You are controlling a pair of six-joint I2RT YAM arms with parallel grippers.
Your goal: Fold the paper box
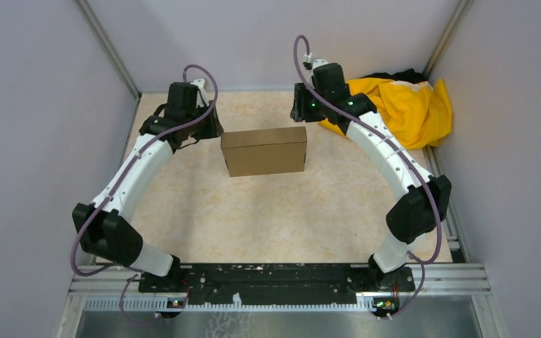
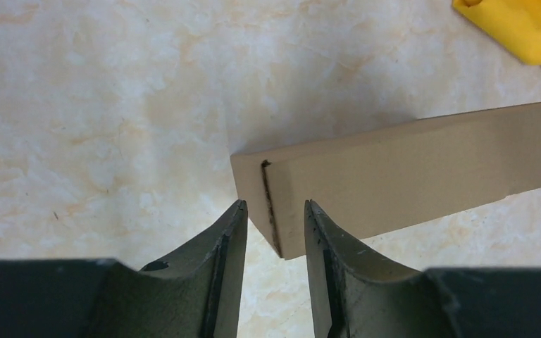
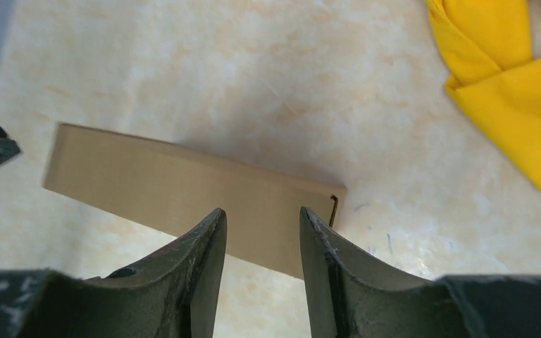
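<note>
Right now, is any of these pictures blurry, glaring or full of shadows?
Top view: soft even light, only a faint shadow beside the box. Left wrist view: the left hand is dark with little detail, and a soft shadow lies beside the box. Right wrist view: the right hand is likewise dark, and the yellow cloth is bright.

The paper box (image 1: 264,150) is plain matt brown cardboard with smooth faces and a rough raw edge at the slit. Table (image 1: 204,218) is smooth, marbled beige, faint sheen. Yellow cloth (image 1: 408,105) upper right looks soft and crumpled. Left gripper (image 2: 275,205) fingers (image 2: 211,274): dark matt plastic, scuffed.
</note>
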